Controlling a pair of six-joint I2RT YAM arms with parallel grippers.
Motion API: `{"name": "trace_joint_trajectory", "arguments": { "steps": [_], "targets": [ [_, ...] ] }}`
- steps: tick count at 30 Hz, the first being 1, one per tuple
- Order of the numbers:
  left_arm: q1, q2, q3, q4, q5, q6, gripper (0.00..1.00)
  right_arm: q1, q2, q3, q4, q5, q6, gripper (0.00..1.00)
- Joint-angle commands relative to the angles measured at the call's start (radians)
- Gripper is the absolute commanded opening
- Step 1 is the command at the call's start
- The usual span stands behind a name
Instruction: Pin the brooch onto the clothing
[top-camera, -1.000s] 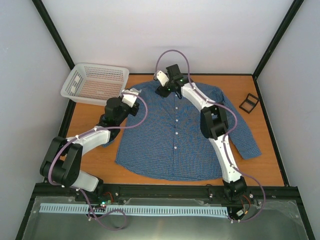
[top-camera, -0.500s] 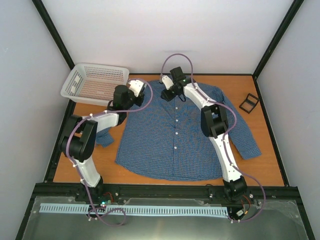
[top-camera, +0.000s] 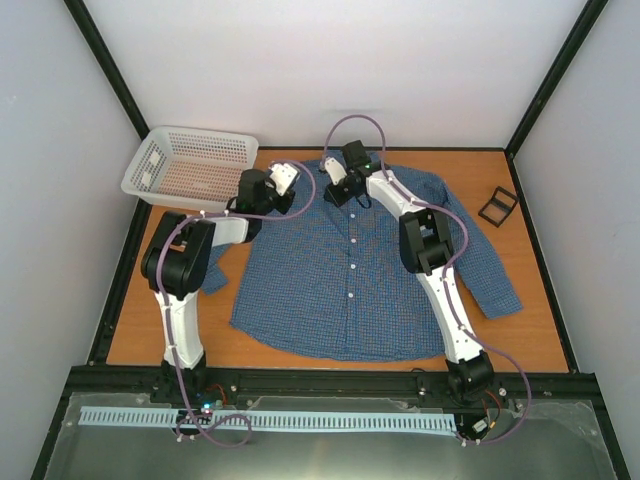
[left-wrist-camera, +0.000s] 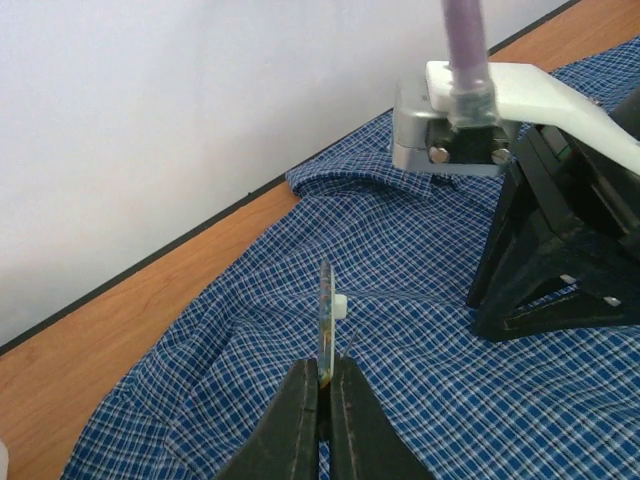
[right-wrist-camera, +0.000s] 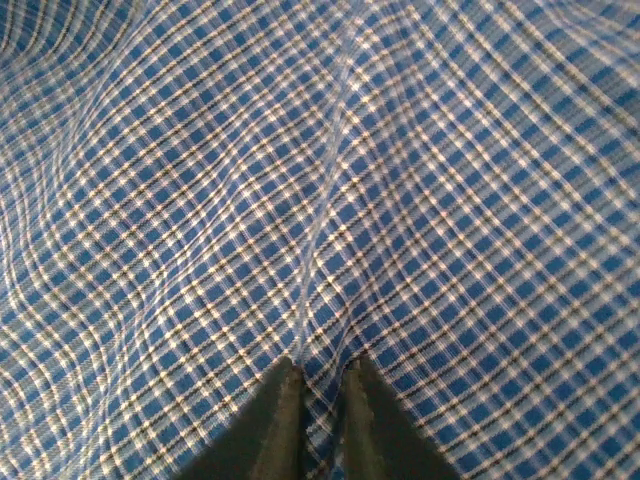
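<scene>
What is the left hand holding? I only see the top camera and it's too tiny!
Observer: The left hand is shut on the brooch, a thin golden piece standing on edge between its fingertips.
Operator: Is it touching the shirt?
Observer: The left wrist camera shows the blue checked shirt spread behind it, but I cannot tell whether it touches.
Operator: What's the right hand doing?
Observer: The right hand is down on the cloth. Its own camera shows its fingers nearly together, with a raised ridge of shirt between them.
</scene>
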Motion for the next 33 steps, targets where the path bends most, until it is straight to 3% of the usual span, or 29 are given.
{"name": "trace_joint_trajectory", "arguments": {
  "steps": [1,15,25,33],
  "targets": [
    [0.025,0.047,0.066,0.077,0.070,0.053,0.01,0.005,0.041,0.026,0.005,0.001,0.018,0.05],
    [0.017,0.141,0.109,0.106,0.108,0.138,0.01,-0.023,-0.046,-0.020,0.123,-0.219,0.190,0.03],
    [-0.017,0.186,0.145,0.037,-0.024,0.334,0.01,-0.045,-0.077,-0.083,0.213,-0.318,0.277,0.03],
    [-0.036,0.233,0.245,-0.092,0.004,0.409,0.01,-0.064,-0.087,-0.087,0.249,-0.447,0.297,0.03]
  ]
}}
